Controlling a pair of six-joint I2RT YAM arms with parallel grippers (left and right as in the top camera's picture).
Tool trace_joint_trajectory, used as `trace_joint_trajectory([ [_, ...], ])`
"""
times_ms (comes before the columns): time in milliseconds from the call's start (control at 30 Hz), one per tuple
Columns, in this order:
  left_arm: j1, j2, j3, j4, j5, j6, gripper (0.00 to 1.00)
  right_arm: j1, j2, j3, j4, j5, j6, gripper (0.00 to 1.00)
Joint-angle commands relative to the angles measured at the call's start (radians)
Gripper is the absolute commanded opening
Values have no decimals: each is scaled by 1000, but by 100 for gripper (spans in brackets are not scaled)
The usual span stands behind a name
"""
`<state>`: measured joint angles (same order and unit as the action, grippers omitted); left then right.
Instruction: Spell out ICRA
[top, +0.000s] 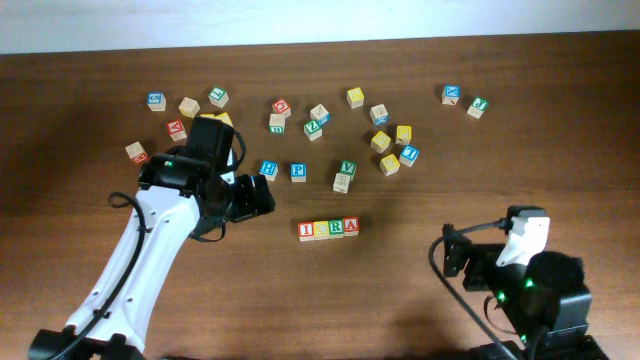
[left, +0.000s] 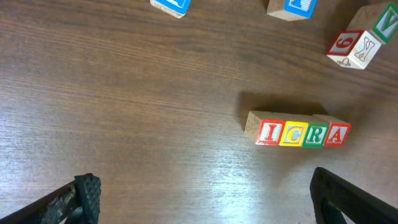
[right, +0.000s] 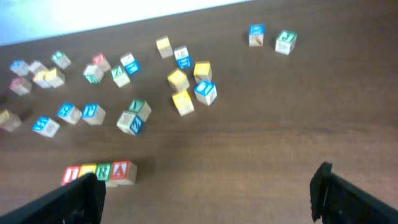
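Observation:
Four wooden cubes stand in a touching row on the table: red I (top: 306, 230), yellow C (top: 321, 229), green R (top: 336, 228) and red A (top: 351, 226). The left wrist view shows the row reading I (left: 270, 133), C (left: 292, 134), R (left: 314, 135), A (left: 336, 134). The right wrist view shows the row's R (right: 103, 171) and A (right: 120, 169), its left end partly behind a finger. My left gripper (left: 202, 199) is open and empty, to the left of the row. My right gripper (right: 208, 193) is open and empty at the front right, away from the row.
Several loose letter cubes lie scattered along the back: a blue P cube (top: 298, 171), another blue cube (top: 268, 169), a side-by-side pair (top: 344, 176), yellow ones (top: 389, 164) and two at the back right (top: 464, 100). The table's far edge (top: 320, 40) meets a white surface.

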<state>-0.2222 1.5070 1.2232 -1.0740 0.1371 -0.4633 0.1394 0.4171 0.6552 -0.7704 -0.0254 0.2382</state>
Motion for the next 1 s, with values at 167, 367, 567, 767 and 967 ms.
trace_joint_trajectory([
  [167, 3, -11, 8, -1, -7, 9, 99, -10, -259, -326, 289, -35, -49, 98],
  [367, 3, -11, 8, -1, -7, 9, 99, -18, -362, -459, 489, -35, -52, 98],
  [567, 3, -11, 8, -1, -6, 9, 99, -55, -414, -543, 624, -81, -142, 98],
  [767, 3, -11, 8, -2, -7, 9, 99, -71, -414, -650, 785, -91, -160, 98],
  [967, 3, -11, 8, -1, -7, 9, 99, -94, -414, -650, 723, -48, -161, 98],
])
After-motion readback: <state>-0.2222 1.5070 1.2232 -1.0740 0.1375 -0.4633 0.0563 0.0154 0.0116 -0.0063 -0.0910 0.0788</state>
